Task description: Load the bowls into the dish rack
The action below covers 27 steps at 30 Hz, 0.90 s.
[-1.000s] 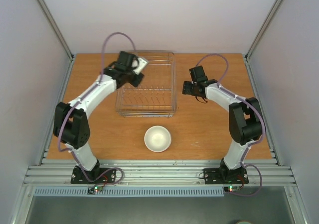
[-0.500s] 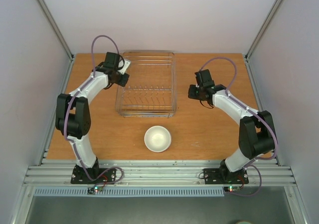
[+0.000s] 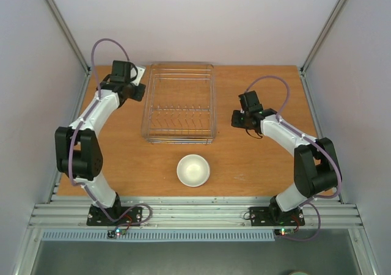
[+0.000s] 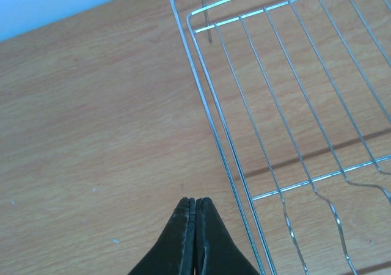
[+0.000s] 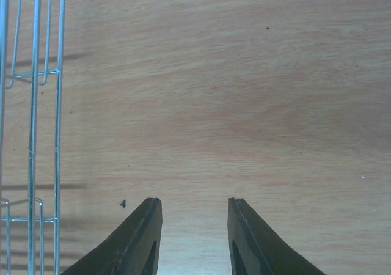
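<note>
A plain white bowl [image 3: 193, 170] sits upright on the table, near the front centre, just in front of the dish rack. The silver wire dish rack [image 3: 180, 104] stands at the back centre and holds no bowls. No other bowl is in view. My left gripper [image 3: 138, 92] is shut and empty, high over bare wood just outside the rack's left side; in the left wrist view its tips [image 4: 195, 200] lie beside the rack's rim wires [image 4: 214, 131]. My right gripper [image 3: 236, 120] is open and empty over bare wood right of the rack, as the right wrist view [image 5: 195, 201] also shows.
The rack's right edge [image 5: 58, 104] shows at the left of the right wrist view. White walls with metal frame posts close in the table on three sides. A metal rail [image 3: 195, 211] runs along the near edge by the arm bases.
My left arm has swung left, from over the rack's back left corner to outside its left side. My right gripper has shifted slightly toward the near side. The bowl has not moved.
</note>
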Each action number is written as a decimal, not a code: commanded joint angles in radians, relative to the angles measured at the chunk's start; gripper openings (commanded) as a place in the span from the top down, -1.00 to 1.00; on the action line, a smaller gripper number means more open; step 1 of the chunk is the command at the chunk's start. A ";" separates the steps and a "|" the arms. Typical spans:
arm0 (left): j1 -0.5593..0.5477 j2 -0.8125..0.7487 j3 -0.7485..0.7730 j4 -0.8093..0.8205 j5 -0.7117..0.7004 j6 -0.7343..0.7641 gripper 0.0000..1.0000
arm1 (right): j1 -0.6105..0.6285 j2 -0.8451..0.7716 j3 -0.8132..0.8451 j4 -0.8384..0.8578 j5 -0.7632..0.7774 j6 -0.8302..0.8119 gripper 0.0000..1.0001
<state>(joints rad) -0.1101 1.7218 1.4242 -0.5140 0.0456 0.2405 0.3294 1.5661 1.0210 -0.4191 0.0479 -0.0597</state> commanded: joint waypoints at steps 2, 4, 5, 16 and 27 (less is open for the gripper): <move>0.007 0.108 0.027 -0.026 0.015 0.028 0.99 | 0.023 -0.036 -0.029 0.033 -0.007 0.015 0.34; 0.008 0.142 0.038 -0.024 0.018 0.030 0.99 | 0.023 -0.055 -0.043 0.039 0.000 0.015 0.34; 0.007 0.158 0.047 -0.025 0.016 0.030 0.99 | 0.023 -0.064 -0.049 0.042 0.004 0.013 0.34; 0.007 0.220 0.095 -0.041 0.043 0.026 0.99 | 0.023 -0.057 -0.119 0.069 0.015 0.020 0.34; -0.033 0.220 0.071 -0.049 0.123 0.024 0.99 | 0.024 -0.029 -0.125 0.095 0.004 0.026 0.34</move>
<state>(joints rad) -0.1089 1.9461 1.4960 -0.5617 0.1154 0.2615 0.3481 1.5257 0.8986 -0.3515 0.0536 -0.0475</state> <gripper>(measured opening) 0.008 0.329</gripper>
